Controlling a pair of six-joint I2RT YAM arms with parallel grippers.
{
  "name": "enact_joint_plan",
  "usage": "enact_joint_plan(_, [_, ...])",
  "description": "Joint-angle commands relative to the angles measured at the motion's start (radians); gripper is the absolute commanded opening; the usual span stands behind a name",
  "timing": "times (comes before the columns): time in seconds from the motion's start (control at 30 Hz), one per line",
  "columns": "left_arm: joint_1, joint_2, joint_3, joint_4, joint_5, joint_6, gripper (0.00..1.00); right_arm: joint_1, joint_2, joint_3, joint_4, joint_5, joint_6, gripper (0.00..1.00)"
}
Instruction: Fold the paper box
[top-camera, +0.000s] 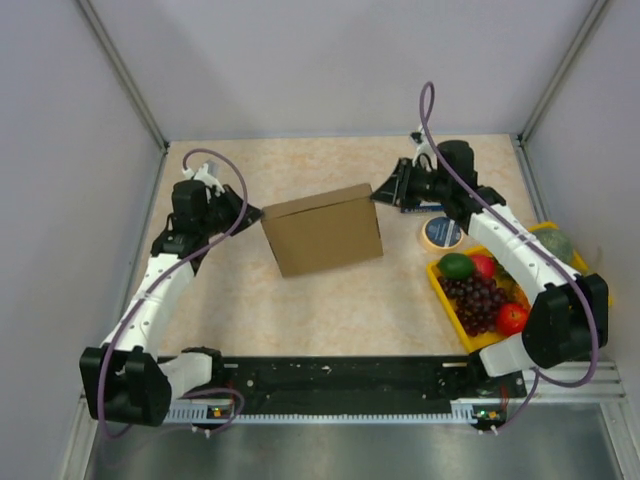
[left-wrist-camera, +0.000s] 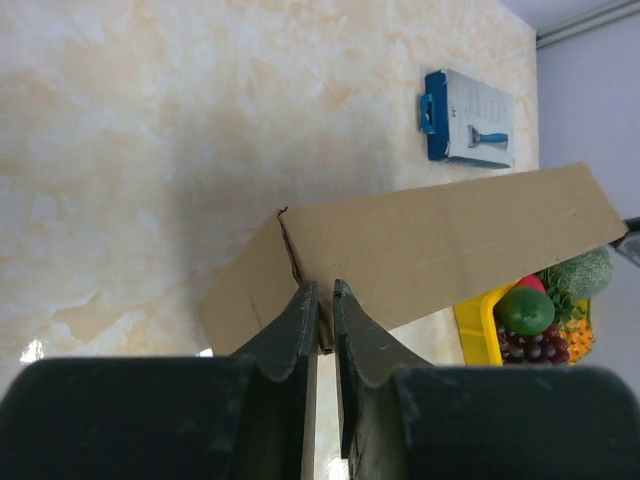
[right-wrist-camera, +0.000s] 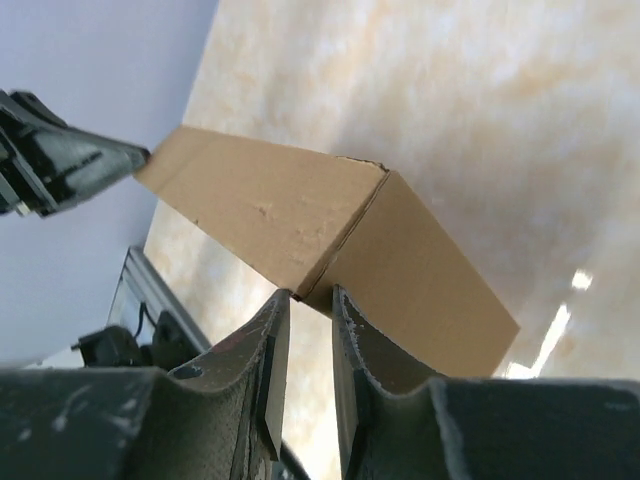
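Note:
The paper box (top-camera: 325, 232) is a plain brown cardboard carton in the middle of the table, held between my two arms. My left gripper (top-camera: 252, 212) is at its left corner. In the left wrist view the gripper (left-wrist-camera: 322, 295) is shut on the box's (left-wrist-camera: 440, 240) edge beside a crease. My right gripper (top-camera: 383, 190) is at the box's far right corner. In the right wrist view its jaws (right-wrist-camera: 308, 295) stand narrowly apart, pinching the creased corner of the box (right-wrist-camera: 300, 215). The left gripper (right-wrist-camera: 60, 165) shows at the box's far end.
A yellow tray (top-camera: 440, 283) with a lime (top-camera: 457, 266), grapes and other fruit stands at the right. A tape roll (top-camera: 441, 234) lies beside it. A blue-and-white flat package (left-wrist-camera: 468, 130) lies beyond the box. Grey walls enclose the table.

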Motion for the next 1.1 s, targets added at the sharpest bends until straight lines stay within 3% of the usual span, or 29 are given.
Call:
enact_joint_plan(0.0, [-0.101,-0.022,0.137,0.081,0.278,-0.028,0.13,0.09,0.005,0.162,0.098,-0.128,-0.044,0.22])
enact_joint_plan(0.1, [-0.15,-0.082,0.125,0.021,0.189,0.034,0.13,0.113,-0.024,0.118,0.084,-0.068,-0.112,0.22])
enact_joint_plan(0.27, [-0.184,-0.224,-0.221,0.063,0.138,-0.003,0.14,0.145,-0.115,-0.259,0.174,0.007,-0.148,0.24])
enact_joint_plan(0.3, [-0.203,-0.32,-0.282,0.061,0.144,-0.017,0.16,0.17,-0.199,-0.323,0.186,0.018,-0.142,0.24])
enact_joint_plan(0.33, [-0.216,-0.388,-0.368,0.032,0.134,-0.035,0.19,0.185,-0.265,-0.424,0.171,0.044,-0.146,0.27])
enact_joint_plan(0.37, [-0.222,-0.465,-0.39,-0.096,0.108,-0.038,0.23,0.196,-0.328,-0.462,0.083,0.102,-0.143,0.33])
enact_joint_plan(0.4, [-0.225,-0.622,-0.399,-0.17,0.085,-0.035,0.29,0.201,-0.458,-0.491,0.031,0.107,-0.134,0.4])
enact_joint_plan(0.47, [-0.225,-0.773,-0.389,-0.302,0.028,-0.037,0.43,0.201,-0.572,-0.548,-0.104,0.112,-0.108,0.5])
enact_joint_plan(0.53, [-0.224,-0.887,-0.369,-0.361,0.086,-0.09,0.56,0.199,-0.691,-0.562,-0.19,0.121,-0.094,0.61])
enact_joint_plan(0.63, [-0.224,-0.841,-0.32,-0.398,0.171,-0.132,0.88,0.198,-0.737,-0.527,-0.322,0.109,-0.065,0.68])
enact_joint_plan(0.73, [-0.224,-0.779,-0.216,-0.489,0.073,-0.084,0.9,0.196,-0.732,-0.459,-0.421,0.159,-0.016,0.73])
enact_joint_plan(0.83, [-0.224,-0.71,-0.186,-0.465,0.057,-0.029,0.89,0.196,-0.716,-0.508,-0.452,0.139,0.108,0.74])
enact_joint_plan(0.9, [-0.224,-0.624,-0.188,-0.447,0.056,0.002,0.88,0.207,-0.677,-0.583,-0.385,0.0,0.209,0.72])
enact_joint_plan(0.93, [-0.224,-0.598,-0.188,-0.438,0.045,-0.001,0.88,0.219,-0.671,-0.665,-0.258,-0.037,0.24,0.72])
enact_joint_plan(1.07, [-0.224,-0.515,-0.215,-0.314,0.085,-0.012,0.88,0.317,-0.7,-0.687,-0.229,0.068,0.309,0.73])
